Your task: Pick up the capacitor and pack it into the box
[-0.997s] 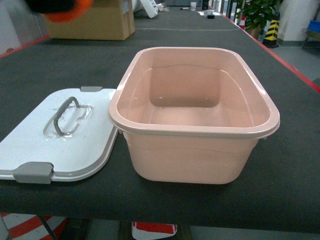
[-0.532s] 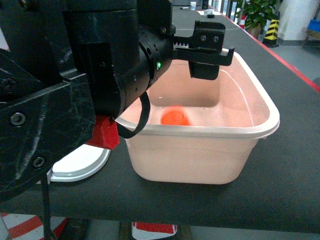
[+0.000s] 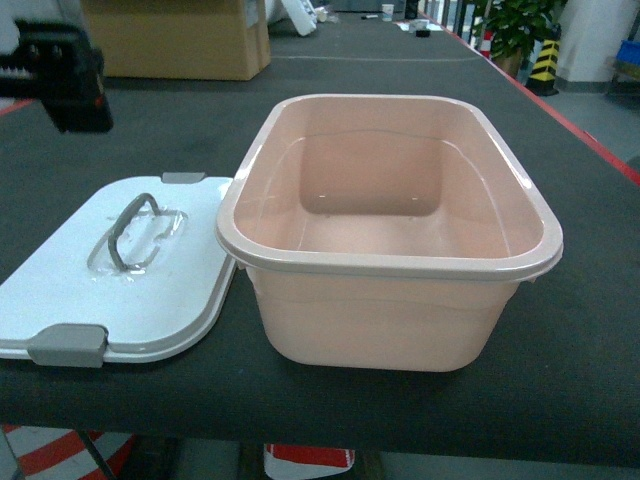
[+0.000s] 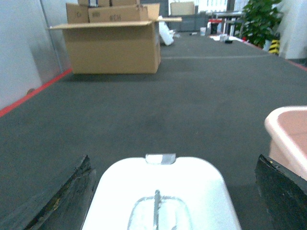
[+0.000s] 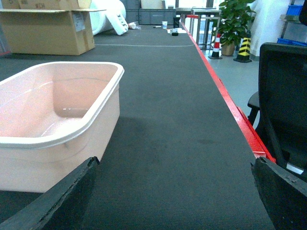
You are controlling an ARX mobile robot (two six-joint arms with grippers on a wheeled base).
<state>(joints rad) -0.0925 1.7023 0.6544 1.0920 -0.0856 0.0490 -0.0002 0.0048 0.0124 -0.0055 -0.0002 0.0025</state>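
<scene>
Pale pink rectangular plastic box sits upright on the dark grey surface; inside looks bare, no capacitor visible in any view. White lid with grey latches and handle lies flat just left of the box, a small gap between them. Left gripper spread wide above the lid, nothing held. Right gripper wide, holding nothing, right of the box. Brown cardboard carton far back.

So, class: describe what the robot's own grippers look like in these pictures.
The left gripper and right gripper show only as black finger tips with a rough, matte, scuffed surface at the lower corners of their wrist views. In the head view, a blocky black piece shows at upper left.
</scene>
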